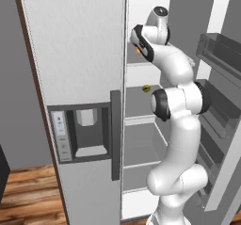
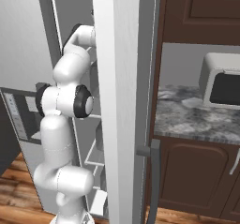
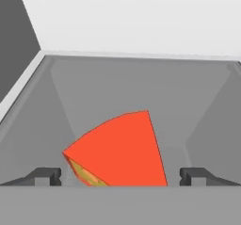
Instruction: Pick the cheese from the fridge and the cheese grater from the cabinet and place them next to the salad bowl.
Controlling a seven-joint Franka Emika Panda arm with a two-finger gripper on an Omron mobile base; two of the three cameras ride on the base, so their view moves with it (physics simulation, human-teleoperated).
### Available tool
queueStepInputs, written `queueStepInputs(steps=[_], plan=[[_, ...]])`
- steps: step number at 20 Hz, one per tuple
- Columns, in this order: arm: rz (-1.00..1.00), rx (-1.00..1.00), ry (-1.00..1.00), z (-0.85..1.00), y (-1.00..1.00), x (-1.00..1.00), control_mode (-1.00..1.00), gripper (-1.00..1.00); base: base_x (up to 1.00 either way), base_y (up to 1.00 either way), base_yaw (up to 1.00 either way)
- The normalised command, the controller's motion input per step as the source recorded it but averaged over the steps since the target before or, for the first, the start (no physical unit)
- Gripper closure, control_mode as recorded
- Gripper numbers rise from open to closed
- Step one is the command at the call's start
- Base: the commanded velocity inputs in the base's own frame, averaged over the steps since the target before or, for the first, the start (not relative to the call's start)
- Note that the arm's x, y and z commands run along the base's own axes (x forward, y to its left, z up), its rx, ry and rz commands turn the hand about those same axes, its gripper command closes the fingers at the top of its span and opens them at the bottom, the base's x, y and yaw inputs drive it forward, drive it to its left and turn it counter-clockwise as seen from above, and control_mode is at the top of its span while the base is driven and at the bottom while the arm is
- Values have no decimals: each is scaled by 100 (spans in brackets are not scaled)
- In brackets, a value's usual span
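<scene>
The task is at its first step, by my reading: the cheese (image 3: pixel 123 151) lies on a grey shelf (image 3: pixel 117 87) inside the fridge (image 1: pixel 75 45), not yet lifted, and the grater, cabinet fetch and placing by the bowl all remain.

In the hand view the cheese fills the lower centre, a red-orange wedge with a yellow holed face at its lower left. The gripper (image 3: pixel 120 176) is spread fully wide, its two dark tips at the bottom left and bottom right of that frame, one on each side of the wedge and clear of it. It has hold of nothing. Whether the tips are level with the wedge or above it I cannot tell.

In the left base view the arm (image 1: pixel 176 125) reaches up through the open right side of the fridge, centre right of the frame. A speck of orange shows by the wrist in the upper centre; it may be the cheese. A small yellow-dark item (image 1: pixel 146 88) sits on a shelf below, at frame centre; what it is I cannot tell. The door bins (image 1: pixel 219 50) at the right edge look empty.

In the right base view a dark cabinet (image 2: pixel 197 12) fills the upper right, doors closed, above a counter (image 2: pixel 187 115) with a microwave (image 2: pixel 222 80) at the right edge.
</scene>
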Motion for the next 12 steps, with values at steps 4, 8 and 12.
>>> queueStepInputs(steps=[4,8,12], plan=[[0,0,0,-21,0,19,-100,-100,0,0,0],[0,0,0,-17,0,15,-100,-100,0,0,0],[0,0,0,0,0,2,-100,-100,0,0,0]])
